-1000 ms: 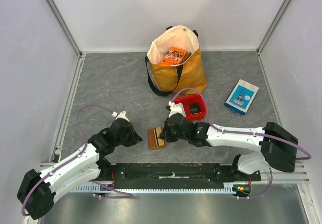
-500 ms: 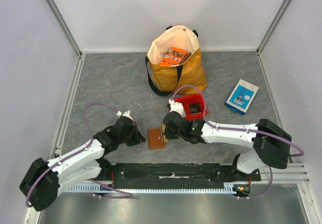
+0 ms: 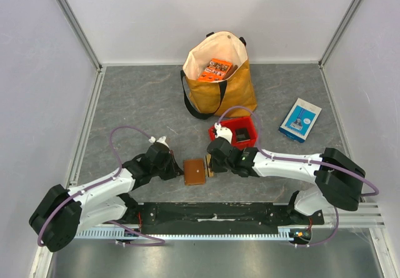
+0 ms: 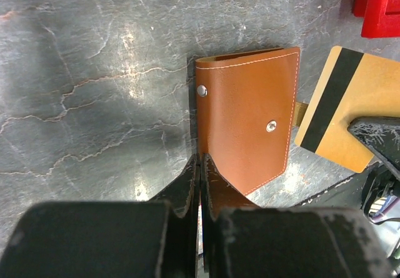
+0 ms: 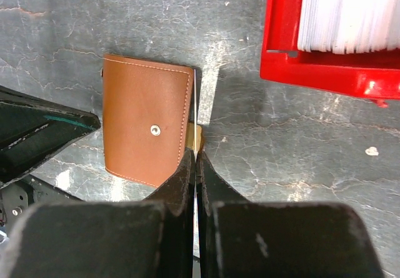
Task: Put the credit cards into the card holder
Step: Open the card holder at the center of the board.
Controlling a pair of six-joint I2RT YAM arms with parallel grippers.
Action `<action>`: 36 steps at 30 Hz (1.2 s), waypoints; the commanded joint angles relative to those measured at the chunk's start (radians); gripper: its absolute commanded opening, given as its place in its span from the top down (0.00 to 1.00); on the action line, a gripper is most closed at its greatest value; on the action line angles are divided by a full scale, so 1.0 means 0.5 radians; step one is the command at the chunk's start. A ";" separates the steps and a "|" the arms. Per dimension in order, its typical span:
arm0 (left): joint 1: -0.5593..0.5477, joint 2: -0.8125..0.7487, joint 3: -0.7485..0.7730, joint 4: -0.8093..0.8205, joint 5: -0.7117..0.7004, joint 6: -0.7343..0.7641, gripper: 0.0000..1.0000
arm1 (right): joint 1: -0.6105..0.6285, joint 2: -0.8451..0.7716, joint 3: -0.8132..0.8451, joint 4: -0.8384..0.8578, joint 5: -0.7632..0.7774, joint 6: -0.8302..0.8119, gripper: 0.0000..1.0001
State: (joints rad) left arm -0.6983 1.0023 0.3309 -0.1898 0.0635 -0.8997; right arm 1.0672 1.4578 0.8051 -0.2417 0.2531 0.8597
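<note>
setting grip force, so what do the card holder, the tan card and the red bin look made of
card holder: looks like smooth brown leather or an imitation, with pale edge stitching and metal snap studs.
tan card: likely thin, stiff matte plastic, with a black stripe.
red bin: glossy hard plastic, judging by its shine and moulded rim.

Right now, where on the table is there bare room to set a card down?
Bare table lies left of the tote bag, up to the left wall, and between bag and blue-and-white box. Crowded: near middle, where the left gripper and right gripper, holding a card, flank the card holder, red bin just behind.
</note>
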 commanded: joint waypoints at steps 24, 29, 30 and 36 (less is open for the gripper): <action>-0.015 0.091 -0.076 0.146 -0.001 0.060 0.98 | -0.106 -0.078 -0.113 0.440 -0.411 0.137 1.00; -0.015 0.085 -0.061 0.143 -0.007 0.069 0.98 | -0.106 -0.115 -0.107 0.596 -0.500 0.140 1.00; -0.015 0.082 -0.051 0.131 -0.010 0.072 0.98 | -0.103 -0.099 -0.098 0.612 -0.570 0.140 1.00; -0.009 -0.026 0.013 -0.047 -0.121 0.051 0.98 | -0.005 0.143 0.037 0.643 -0.583 0.109 1.00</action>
State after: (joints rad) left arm -0.7029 1.0286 0.3042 -0.1471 0.0513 -0.8982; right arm 1.0294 1.4597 0.7601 0.0235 -0.0109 0.9169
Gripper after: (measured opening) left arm 0.022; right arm 0.007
